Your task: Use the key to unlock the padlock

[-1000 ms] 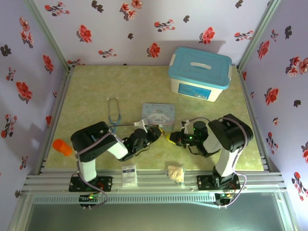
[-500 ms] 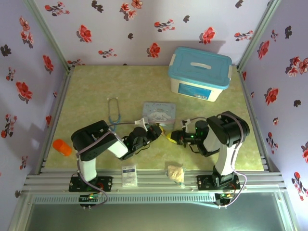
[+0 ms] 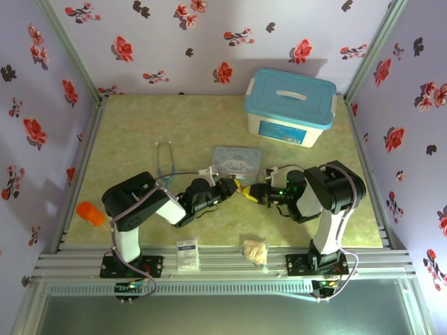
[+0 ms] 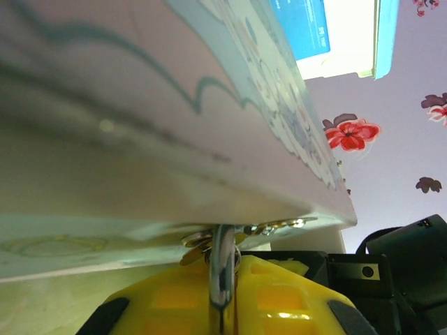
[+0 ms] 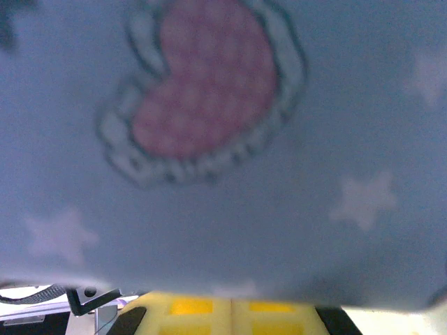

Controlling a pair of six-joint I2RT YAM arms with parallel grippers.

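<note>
Evidently aligning: left hand pinched the tiny brass padlock by its shackle; right hand was closed, contents unclear; insertion needed precision.

1 tin, 1 box, 1 steth.

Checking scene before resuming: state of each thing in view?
left gripper: jaws shut on silver metal piece
right gripper: jaws shut
cartoon tin: closed, lying flat
storage box: lid on
stethoscope: lying flat, untouched
tan wad: crumpled, lying loose
</note>
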